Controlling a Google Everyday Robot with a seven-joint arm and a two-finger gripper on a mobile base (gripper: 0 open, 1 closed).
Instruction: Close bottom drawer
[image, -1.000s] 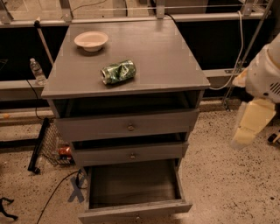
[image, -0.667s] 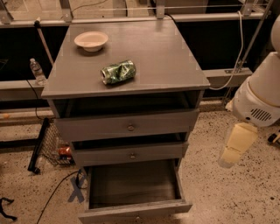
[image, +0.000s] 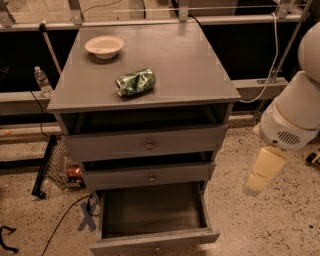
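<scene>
grey bottom drawer (image: 150, 238), cream jaws at right

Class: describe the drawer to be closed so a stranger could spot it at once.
Find the grey cabinet with three stacked drawers. The bottom drawer is the lowest and is pulled out farthest, its deep box showing, unlike the middle drawer and top drawer. The gripper hangs to its right, apart.

The bottom drawer (image: 150, 239) stands pulled far out of the grey cabinet (image: 192, 65) (the two drawers above it (image: 145, 145) sit slightly out). The cream gripper (image: 252, 187) hangs right of the cabinet, apart from the drawer. A bowl (image: 104, 46) and a crushed green can (image: 135, 82) rest on top.
</scene>
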